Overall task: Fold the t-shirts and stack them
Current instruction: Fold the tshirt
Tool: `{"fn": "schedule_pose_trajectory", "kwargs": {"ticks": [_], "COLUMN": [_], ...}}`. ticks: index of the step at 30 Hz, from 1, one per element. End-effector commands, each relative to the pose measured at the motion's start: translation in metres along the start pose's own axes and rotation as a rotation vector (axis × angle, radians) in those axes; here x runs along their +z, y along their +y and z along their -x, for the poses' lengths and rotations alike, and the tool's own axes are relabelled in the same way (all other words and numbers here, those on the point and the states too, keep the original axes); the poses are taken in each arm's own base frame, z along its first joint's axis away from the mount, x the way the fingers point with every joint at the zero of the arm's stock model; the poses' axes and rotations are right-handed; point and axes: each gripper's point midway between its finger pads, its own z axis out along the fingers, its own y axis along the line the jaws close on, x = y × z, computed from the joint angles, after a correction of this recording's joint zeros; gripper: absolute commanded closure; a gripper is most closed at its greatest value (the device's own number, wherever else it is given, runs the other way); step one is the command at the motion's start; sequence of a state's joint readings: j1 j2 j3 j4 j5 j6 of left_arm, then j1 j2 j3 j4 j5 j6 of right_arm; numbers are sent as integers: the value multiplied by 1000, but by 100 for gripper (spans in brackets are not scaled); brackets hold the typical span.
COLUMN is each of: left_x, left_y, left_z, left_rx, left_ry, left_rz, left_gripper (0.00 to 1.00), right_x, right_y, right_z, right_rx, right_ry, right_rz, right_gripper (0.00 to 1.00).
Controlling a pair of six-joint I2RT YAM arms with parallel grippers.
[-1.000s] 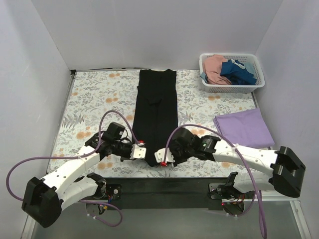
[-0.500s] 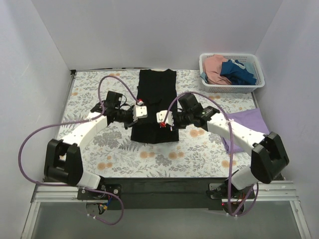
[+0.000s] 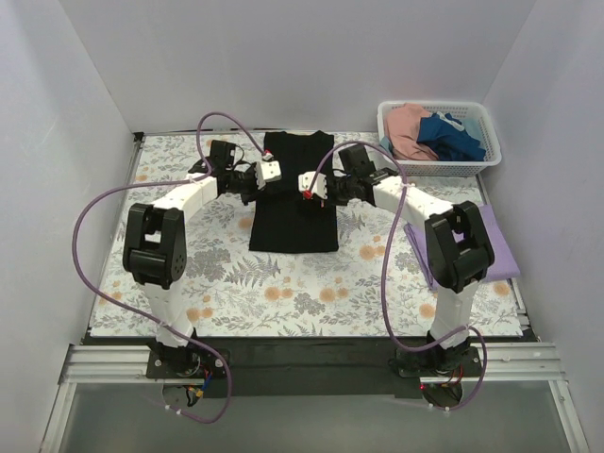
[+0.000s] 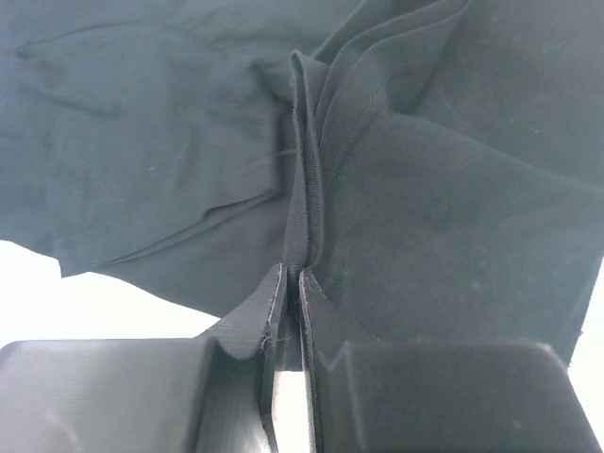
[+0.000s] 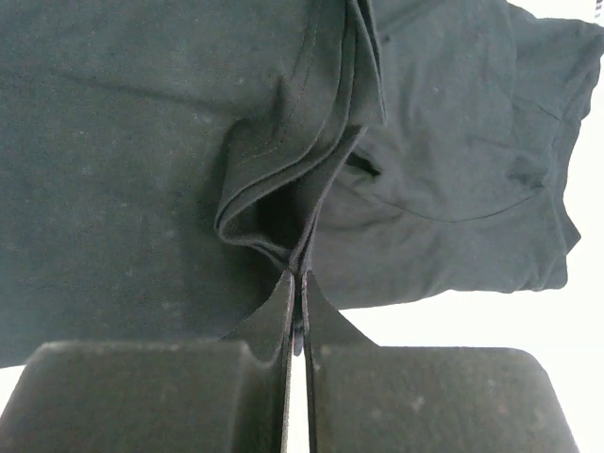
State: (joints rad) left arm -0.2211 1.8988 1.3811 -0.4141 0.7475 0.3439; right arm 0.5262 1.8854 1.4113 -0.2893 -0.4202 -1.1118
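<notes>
The black t-shirt [image 3: 293, 212] lies folded over on itself at the middle back of the table. My left gripper [image 3: 272, 174] is shut on its left hem corner, which shows pinched between the fingers in the left wrist view [image 4: 304, 226]. My right gripper [image 3: 308, 184] is shut on the right hem corner, seen in the right wrist view [image 5: 283, 217]. Both hold the hem above the shirt's upper half. A folded lavender t-shirt [image 3: 486, 236] lies at the right, partly behind my right arm. Pink [image 3: 409, 127] and dark blue [image 3: 451, 134] t-shirts lie in the basket.
The white lattice basket [image 3: 440, 165] stands at the back right corner. White walls close in the table on three sides. The floral tablecloth [image 3: 283, 293] covers the table in front of the shirt.
Both grippers carried the black shirt's near hem from the front edge away toward the back, folding the long shirt in half. Both arms are now stretched far out.
</notes>
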Motion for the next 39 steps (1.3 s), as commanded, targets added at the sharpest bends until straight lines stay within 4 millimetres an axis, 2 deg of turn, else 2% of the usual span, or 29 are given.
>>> {"fn": "schedule_pose_trajectory", "kwargs": {"ticks": [1,6,10,13,23,28,30,32,33,34,35,36,37,38,39], "left_x": [1,13,25,27,43,48,47,39,32,24,6,-5,-15,-25,-47], "left_y": [36,49,62,67,63,59,59,72,79,86,101,107,108,111,118], "left_z": [10,-5,-15,-18,-45,-55,-52,-40,-36,-29,-17,-11,-6,1,13], "left_rx": [69,81,80,88,73,57,31,9,-53,-89,-110,-139,-215,-262,-291], "left_ry": [-23,-9,3,4,36,49,45,36,23,4,-21,-35,-47,-67,-94], "left_rz": [79,97,123,135,122,116,124,168,193,211,252,272,282,291,321], "left_gripper": [100,100,100,100,100,99,93,80,78,75,67,64,61,59,58], "right_x": [3,17,27,34,61,62,57,46,39,33,17,7,-1,-19,-27], "right_y": [-40,-62,-67,-67,-54,-49,-53,-64,-71,-75,-86,-93,-95,-103,-103], "right_z": [8,-1,-12,-18,-57,-64,-63,-58,-54,-51,-42,-36,-32,-18,-11], "right_rx": [-76,-85,-76,-72,-59,-65,-64,-43,-35,-29,-8,5,25,31,68], "right_ry": [-51,-57,-46,-37,28,49,60,80,84,90,91,89,87,72,58], "right_rz": [-78,-108,-111,-109,-94,-93,-109,-151,-174,-192,-239,-266,-283,-319,-328], "right_gripper": [99,99,99,99,99,99,99,90,76,67,58,45,40,37,34]}}
